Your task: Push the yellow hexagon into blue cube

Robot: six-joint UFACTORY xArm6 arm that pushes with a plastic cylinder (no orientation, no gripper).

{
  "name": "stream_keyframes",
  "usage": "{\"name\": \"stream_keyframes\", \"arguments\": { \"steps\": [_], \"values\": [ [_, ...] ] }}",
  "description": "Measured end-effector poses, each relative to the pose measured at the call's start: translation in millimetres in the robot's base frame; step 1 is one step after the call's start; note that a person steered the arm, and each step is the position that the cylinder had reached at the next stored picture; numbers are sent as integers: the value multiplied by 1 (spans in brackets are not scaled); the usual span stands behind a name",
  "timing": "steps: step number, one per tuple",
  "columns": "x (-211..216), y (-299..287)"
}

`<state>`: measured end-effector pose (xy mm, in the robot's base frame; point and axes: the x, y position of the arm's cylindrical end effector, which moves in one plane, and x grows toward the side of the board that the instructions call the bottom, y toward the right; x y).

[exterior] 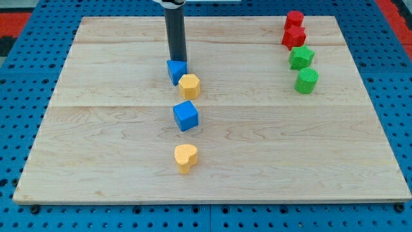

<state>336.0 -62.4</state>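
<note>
The yellow hexagon point(190, 85) lies left of the board's centre, touching a small blue block point(175, 70) just above and to its left. The blue cube point(186, 115) sits a short gap below the hexagon, not touching it. My tip point(178, 60) is at the top edge of the small blue block, up and left of the yellow hexagon. The dark rod rises from there to the view's top.
A yellow heart point(186, 158) lies below the blue cube. Two red blocks point(294, 19) point(293, 36) and two green blocks point(301, 57) point(307, 81) stand in a column at the upper right. The wooden board point(96, 142) rests on a blue pegboard.
</note>
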Motion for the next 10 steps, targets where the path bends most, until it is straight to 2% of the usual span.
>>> {"name": "stream_keyframes", "arguments": {
  "steps": [1, 2, 3, 4, 5, 6, 7, 8, 9, 10],
  "values": [
    [62, -4],
    [106, 9],
    [114, -25],
    [98, -77],
    [71, -77],
    [73, -59],
    [44, -33],
    [42, -9],
    [98, 11],
    [98, -29]
  ]
}}
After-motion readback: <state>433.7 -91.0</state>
